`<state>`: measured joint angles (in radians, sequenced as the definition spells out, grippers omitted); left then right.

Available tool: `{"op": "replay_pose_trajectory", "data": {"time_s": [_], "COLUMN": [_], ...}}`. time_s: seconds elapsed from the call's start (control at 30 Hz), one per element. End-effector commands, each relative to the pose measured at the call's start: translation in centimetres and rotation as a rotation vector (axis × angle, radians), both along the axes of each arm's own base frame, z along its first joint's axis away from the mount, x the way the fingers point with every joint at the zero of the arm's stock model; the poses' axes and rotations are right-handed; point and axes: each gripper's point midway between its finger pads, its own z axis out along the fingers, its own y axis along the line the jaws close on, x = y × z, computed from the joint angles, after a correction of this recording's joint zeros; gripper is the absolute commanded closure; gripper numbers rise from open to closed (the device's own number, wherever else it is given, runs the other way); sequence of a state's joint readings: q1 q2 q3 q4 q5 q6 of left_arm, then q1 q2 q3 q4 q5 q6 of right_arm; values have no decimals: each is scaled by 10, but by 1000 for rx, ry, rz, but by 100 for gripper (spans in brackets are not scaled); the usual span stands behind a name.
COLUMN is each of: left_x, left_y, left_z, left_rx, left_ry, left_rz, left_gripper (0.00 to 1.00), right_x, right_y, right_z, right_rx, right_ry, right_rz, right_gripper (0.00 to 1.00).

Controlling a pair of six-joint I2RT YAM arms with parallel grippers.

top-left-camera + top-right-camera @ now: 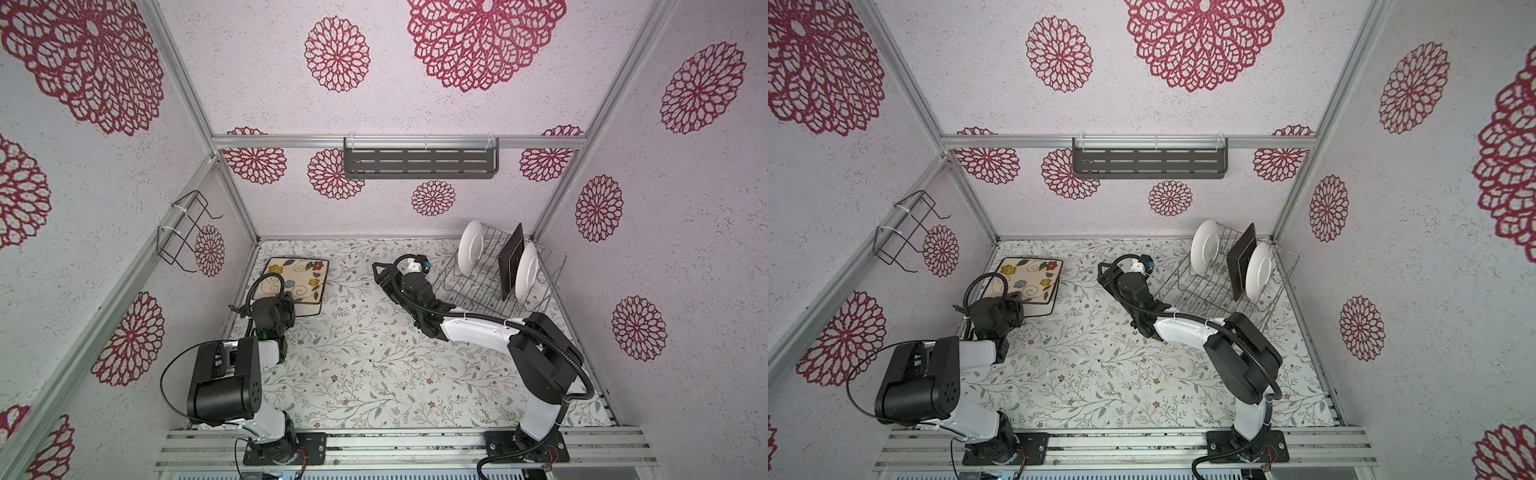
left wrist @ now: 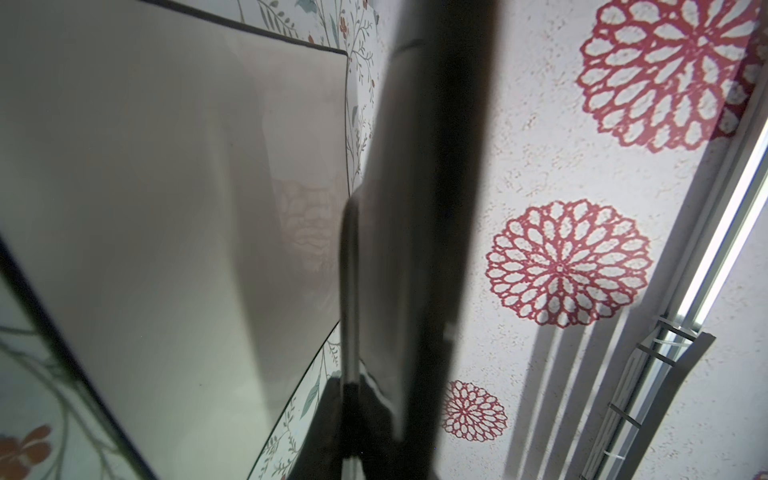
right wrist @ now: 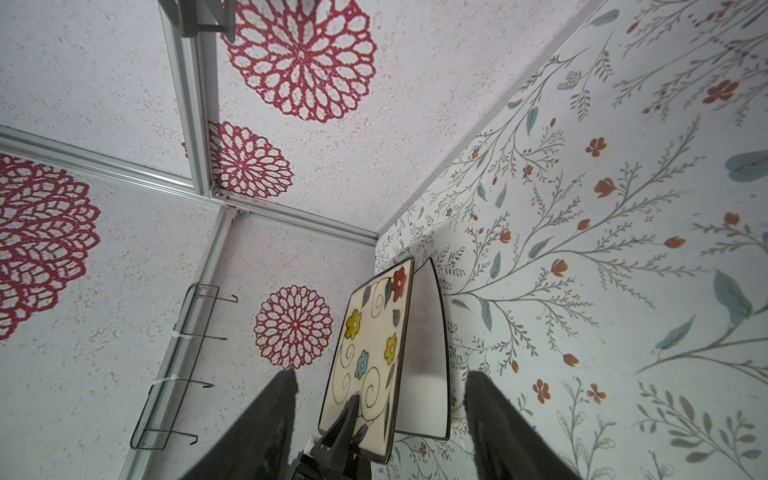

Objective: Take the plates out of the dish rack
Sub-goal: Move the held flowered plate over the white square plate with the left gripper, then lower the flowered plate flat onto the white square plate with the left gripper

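Now | left end effector [image 1: 293, 300] seemingly pinching flowered plate [image 1: 297, 276] (near edge) | right end effector [image 1: 381, 272] wide, empty

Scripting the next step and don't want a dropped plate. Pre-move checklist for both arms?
1. Grip: left gripper shut on the flowered plate at its near edge: ok.
2. Is the flowered plate flat on the white square plate: not ok, the held edge looks raised in the right wrist view.
3. Is the right gripper open and empty: ok.
4. Is the right gripper outside the dish rack: ok.
5. Unloading done: not ok. A round white plate, a dark-backed plate and a second round white plate stand in it.
6. Gap between the last two: cannot tell, they overlap in both top views.
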<state>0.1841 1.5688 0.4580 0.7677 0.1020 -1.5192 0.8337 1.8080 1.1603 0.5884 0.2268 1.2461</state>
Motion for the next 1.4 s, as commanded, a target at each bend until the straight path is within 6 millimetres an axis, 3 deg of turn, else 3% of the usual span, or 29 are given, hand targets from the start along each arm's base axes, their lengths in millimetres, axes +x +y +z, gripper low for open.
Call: {"op": "replay_pose_trajectory", "data": {"time_s": [0.0, 1.37], "left_x": [11, 14], "left_y": [13, 22], "left_z": [75, 27], "left_rx": [57, 13], "left_ry": [-246, -128], "left_rz": [31, 72], "left_gripper": [100, 100], "right_x": [5, 6], "right_y": [4, -3], "right_z": [21, 11], "right_rx": [25, 23], "right_ry": [-49, -15], "right_rz": [15, 5], "right_gripper": [33, 33]}}
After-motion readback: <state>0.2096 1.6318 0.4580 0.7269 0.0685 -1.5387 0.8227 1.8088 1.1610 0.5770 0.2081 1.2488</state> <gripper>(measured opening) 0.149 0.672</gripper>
